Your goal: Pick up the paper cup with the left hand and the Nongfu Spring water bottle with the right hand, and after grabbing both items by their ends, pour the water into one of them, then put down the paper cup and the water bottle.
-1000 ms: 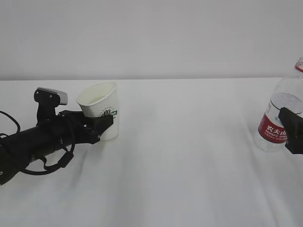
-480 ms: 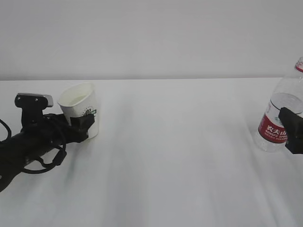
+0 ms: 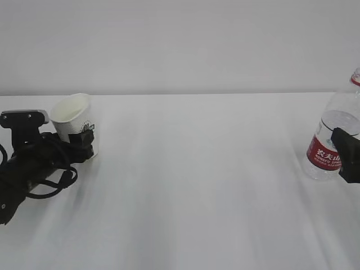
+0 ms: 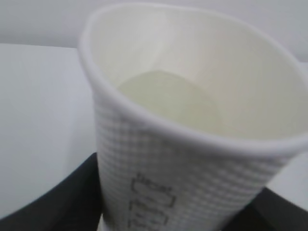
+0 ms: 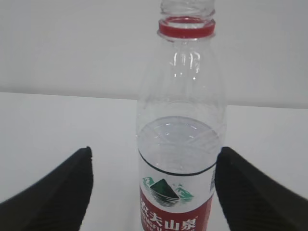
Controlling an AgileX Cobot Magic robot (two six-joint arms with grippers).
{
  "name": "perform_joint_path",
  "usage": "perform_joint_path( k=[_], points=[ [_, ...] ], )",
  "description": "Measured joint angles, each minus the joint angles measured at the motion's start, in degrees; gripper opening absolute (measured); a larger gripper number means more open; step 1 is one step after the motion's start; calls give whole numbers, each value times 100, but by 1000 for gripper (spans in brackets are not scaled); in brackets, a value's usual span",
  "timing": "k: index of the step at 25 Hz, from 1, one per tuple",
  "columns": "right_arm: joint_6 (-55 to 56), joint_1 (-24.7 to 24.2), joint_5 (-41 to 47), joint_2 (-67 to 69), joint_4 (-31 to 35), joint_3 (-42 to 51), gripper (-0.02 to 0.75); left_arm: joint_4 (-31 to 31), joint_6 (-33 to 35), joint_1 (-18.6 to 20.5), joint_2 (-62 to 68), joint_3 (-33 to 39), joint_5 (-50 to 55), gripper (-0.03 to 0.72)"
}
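Exterior: I saw the left hand point(image 3: 84, 140) holding the paper cup point(image 3: 73, 125), tilted, far left on the table point(image 3: 197, 185); Nongfu Spring water bottle point(image 3: 336, 138) upright far right | Left wrist: cup gripped low, mouth open | Right wrist: right hand point(image 5: 154, 187) spread wide, fingers flanking the bottle point(image 5: 180, 144) without touching; water point(image 5: 178, 144) partway up.

Nongfu Spring water bottle point(image 5: 180, 144) upright on the white table point(image 5: 57, 125), uncapped, red neck ring, red label at bottom. Water point(image 5: 179, 144) level just above the label. Right hand point(image 5: 153, 192) jaws spread wide, one finger point(image 5: 53, 192) each side of the bottle, neither touching it.
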Motion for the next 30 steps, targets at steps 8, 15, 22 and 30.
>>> perform_joint_path(
  k=[8,15,22,30],
  points=[
    [2,0,-10,0,0,0,593,-305,122,0,0,0,-13,480],
    [12,0,-10,0,0,0,593,-318,126,0,0,24,-25,480],
    [12,0,-10,0,0,0,593,-338,135,0,-33,213,-173,480],
    [12,0,-10,0,0,0,593,-351,135,0,-33,213,-177,480]
  ],
)
